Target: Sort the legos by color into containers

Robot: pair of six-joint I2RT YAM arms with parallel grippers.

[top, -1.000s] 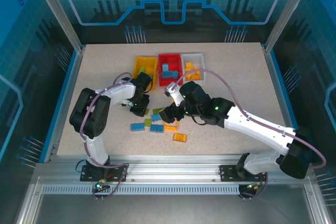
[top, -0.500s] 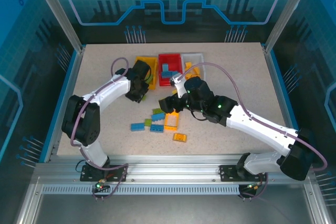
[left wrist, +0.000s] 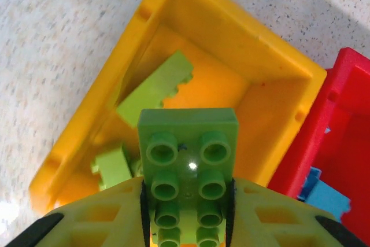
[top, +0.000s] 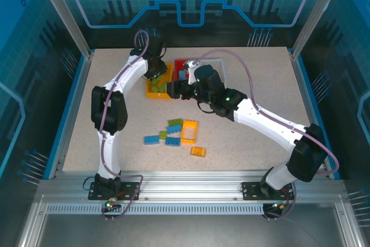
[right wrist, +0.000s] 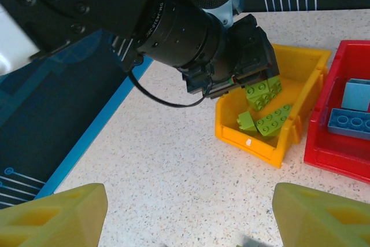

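Left gripper [left wrist: 188,224] clamped on a green brick [left wrist: 188,143] over the yellow bin [left wrist: 231,33].
Right gripper [right wrist: 188,215] near that bin, fingers [right wrist: 55,215] apart; green bricks [left wrist: 153,88] lie inside it.

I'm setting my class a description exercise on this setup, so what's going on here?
The left end effector is shut on a green lego, holding it above the yellow bin, where other green legos lie. The right end effector is open, hanging over the table near that bin. The red bin holds blue legos. Several loose legos lie on the table, not yet sorted.
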